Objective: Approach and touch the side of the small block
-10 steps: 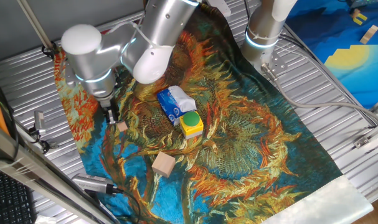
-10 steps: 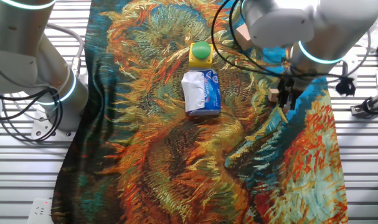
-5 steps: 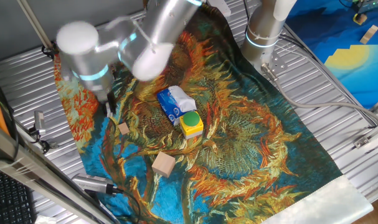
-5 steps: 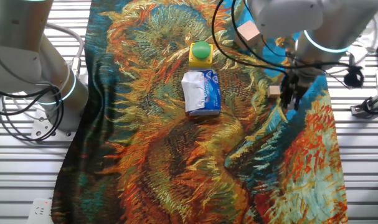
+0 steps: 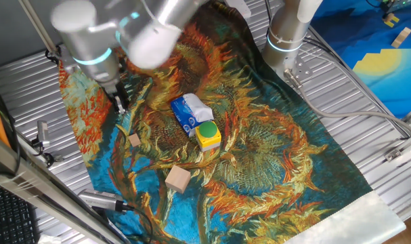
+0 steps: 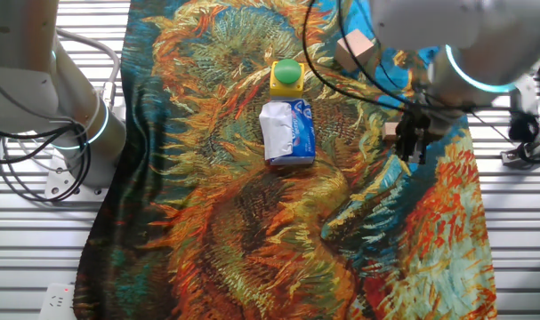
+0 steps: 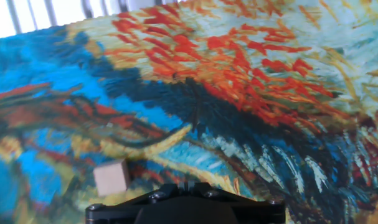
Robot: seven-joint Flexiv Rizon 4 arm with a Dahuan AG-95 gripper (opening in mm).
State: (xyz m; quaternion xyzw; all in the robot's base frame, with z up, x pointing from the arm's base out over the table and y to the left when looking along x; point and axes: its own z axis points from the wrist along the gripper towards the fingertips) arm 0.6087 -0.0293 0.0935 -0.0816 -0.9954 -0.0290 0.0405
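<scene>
The small block (image 5: 133, 139) is a tiny light-brown cube lying on the painted cloth near its left edge. It also shows in the other fixed view (image 6: 391, 132) and at the lower left of the hand view (image 7: 111, 177). My gripper (image 5: 120, 107) hangs above the cloth, a little beyond the block and apart from it. In the other fixed view the gripper (image 6: 413, 153) stands just right of the block. In the hand view the gripper (image 7: 185, 185) has its dark fingers together and holds nothing.
A larger tan wooden block (image 5: 178, 179) lies nearer the front. A yellow box with a green round top (image 5: 208, 134) and a blue and white packet (image 5: 190, 112) lie mid-cloth. A second arm's base (image 5: 286, 34) stands at the back.
My gripper has risen and drawn back from beside the small block towards the back of the cloth. The block has stayed where it was.
</scene>
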